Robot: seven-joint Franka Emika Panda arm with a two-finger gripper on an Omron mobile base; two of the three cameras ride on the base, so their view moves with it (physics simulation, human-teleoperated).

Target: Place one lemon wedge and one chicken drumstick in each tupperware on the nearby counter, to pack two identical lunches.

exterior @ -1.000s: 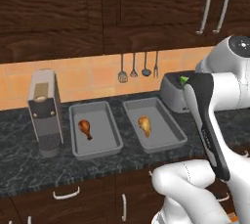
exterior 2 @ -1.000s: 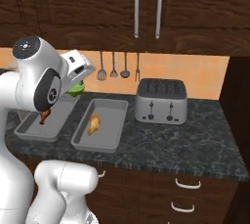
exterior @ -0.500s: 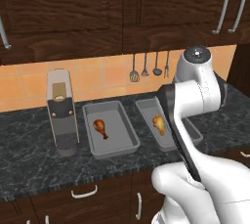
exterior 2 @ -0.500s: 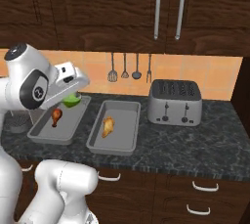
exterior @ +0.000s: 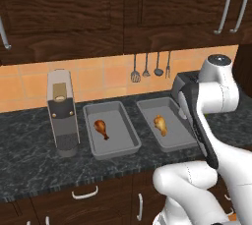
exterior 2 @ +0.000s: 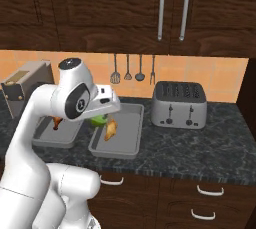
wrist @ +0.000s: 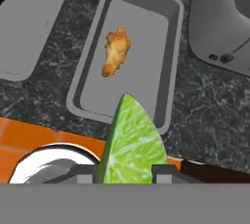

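Two grey tupperware trays lie side by side on the marbled counter (exterior: 29, 165). The left tray (exterior: 118, 140) holds one chicken drumstick (exterior: 102, 128), and the right tray (exterior: 177, 138) holds another drumstick (exterior: 160, 124). My gripper (exterior 2: 100, 117) is shut on a yellow-green lemon wedge (exterior 2: 98, 120) and hangs near the front edge of the right tray (exterior 2: 127, 138). In the hand view the wedge (wrist: 132, 145) stands between the gripper (wrist: 124, 174) tips. Below it lie that tray (wrist: 141, 81) and its drumstick (wrist: 116, 51).
A tall grey coffee machine (exterior: 63, 113) stands left of the trays. A silver toaster (exterior 2: 179, 104) stands to their right. Utensils (exterior 2: 127, 68) hang on the orange tiled wall. Dark cabinets are overhead and drawers with silver handles (exterior 2: 204, 190) lie below the counter.
The base has driven, so the whole scene has shifted in both base views. The hand carrying the wedge has come lower and now sits near the right tray's front edge.
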